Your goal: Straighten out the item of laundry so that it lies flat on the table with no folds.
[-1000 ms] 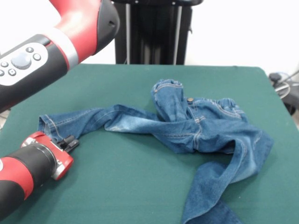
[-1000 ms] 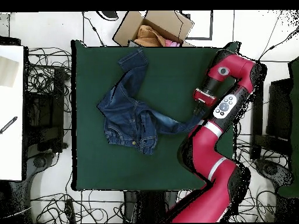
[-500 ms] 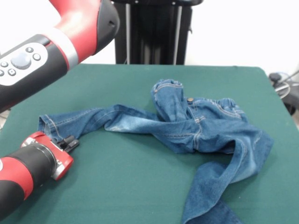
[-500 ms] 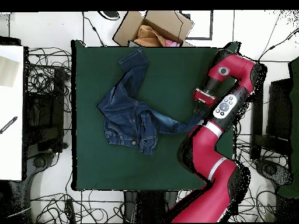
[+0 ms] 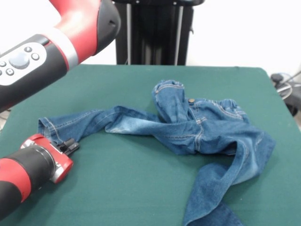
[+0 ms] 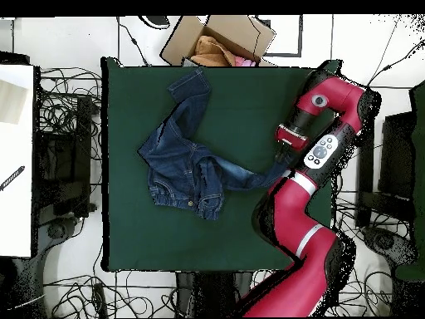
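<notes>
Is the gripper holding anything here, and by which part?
Yes: the gripper holds the hem of one leg of the blue denim jeans between its fingers.

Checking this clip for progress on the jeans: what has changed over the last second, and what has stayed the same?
Very little. The gripper has barely moved, and the arm is almost still too. The stretched-out leg's cuff lies where it was, held in the gripper. The jeans remain crumpled at the waist, one leg twisted.
</notes>
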`<action>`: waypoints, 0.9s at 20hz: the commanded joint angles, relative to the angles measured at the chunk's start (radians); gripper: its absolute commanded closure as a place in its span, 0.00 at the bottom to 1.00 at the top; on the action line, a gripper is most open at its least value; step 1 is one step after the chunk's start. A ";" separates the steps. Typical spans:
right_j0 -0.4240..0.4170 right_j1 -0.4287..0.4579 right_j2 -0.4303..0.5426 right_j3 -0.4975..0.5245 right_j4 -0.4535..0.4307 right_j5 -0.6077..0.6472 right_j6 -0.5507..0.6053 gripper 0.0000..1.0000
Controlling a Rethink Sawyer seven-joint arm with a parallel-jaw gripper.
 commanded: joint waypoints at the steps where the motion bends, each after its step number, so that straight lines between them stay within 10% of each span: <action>1: 0.009 0.057 0.044 -0.157 -0.074 -0.298 0.333 1.00; 18: 0.022 0.039 0.095 -0.167 -0.073 -0.400 0.415 1.00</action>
